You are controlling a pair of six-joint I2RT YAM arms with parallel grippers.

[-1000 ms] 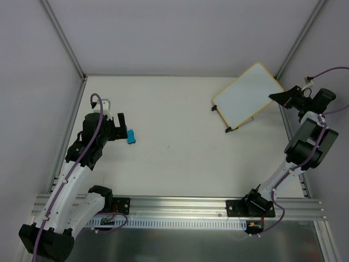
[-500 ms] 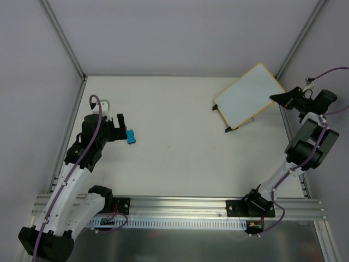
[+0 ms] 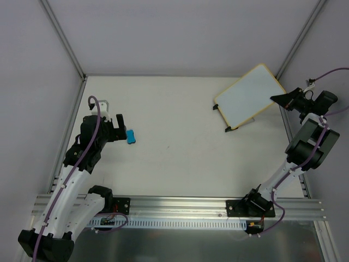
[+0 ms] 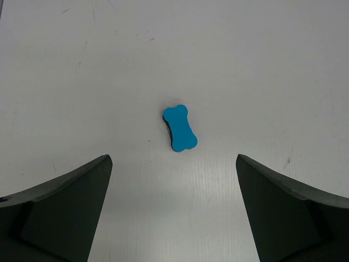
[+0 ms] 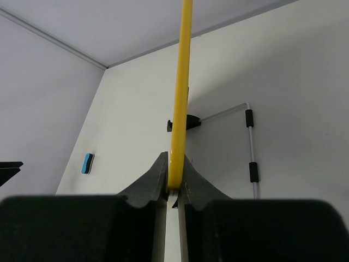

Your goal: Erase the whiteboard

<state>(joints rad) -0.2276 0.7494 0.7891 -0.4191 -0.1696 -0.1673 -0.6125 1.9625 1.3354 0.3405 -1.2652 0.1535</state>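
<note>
- Pale grey walls enclose a white table (image 3: 180,125), seen from above, with two robot arms bolted at its near edge.
- The whiteboard (image 3: 246,97) is at the far right of the table, near the corner, held at a tilt. Its long axis runs diagonally from mid-table toward that corner. Its face looks blank white from above, with a thin yellow rim and two small black feet at the end facing mid-table.
- The right gripper (image 5: 175,181) is clamped edge-on onto the board's yellow rim.
- The left gripper (image 4: 173,159) hangs with fingers spread wide, gripping nothing, on the table's left and well apart from the board.
- A small blue bone-shaped eraser (image 4: 179,128) lies flat just ahead of those spread fingers, centred between them. Its long axis points nearly straight away from the gripper. The left arm is by far the nearer one.
</note>
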